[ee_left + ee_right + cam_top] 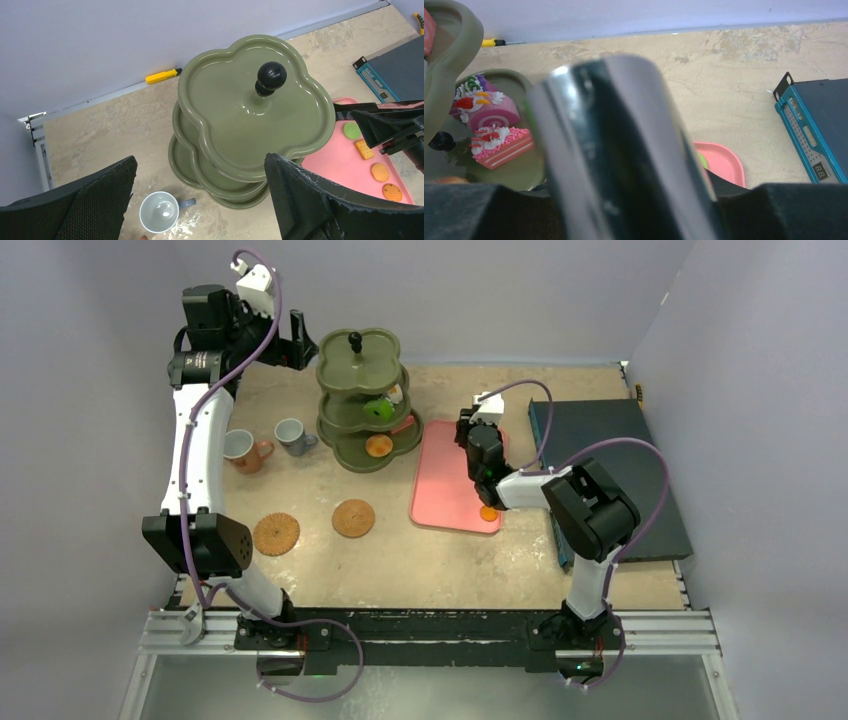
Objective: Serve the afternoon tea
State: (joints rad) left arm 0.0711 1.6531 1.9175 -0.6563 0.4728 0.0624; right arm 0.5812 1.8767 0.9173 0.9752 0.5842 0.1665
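The right gripper [629,212] is pinching the black tongs [624,125] between its fingers, jaws partly closed on the tool. The left gripper [300,350] is holding nothing, its jaws spread wide beside the top of the olive stand [250,115]. The right gripper is hovering over the pink tray [440,490], where a green pastry [351,131], a square biscuit [364,149] and two orange cookies [380,172] are lying unserved. The stand is sitting at the far centre of the table, just left of the tray. It is standing upright, long axis vertical, black knob [271,77] pointing up. Its lower tiers are carrying a pink roll [491,114] and a pink cake slice [504,146]; the top tier is lying bare. The terracotta cup [243,450] and the grey-blue cup [291,435] are standing mouth up on the table, left of the stand, handles pointing right, apart from the two brown coasters [276,533]. The task is judged partway complete: the tray pastries and both cups are awaiting placement.
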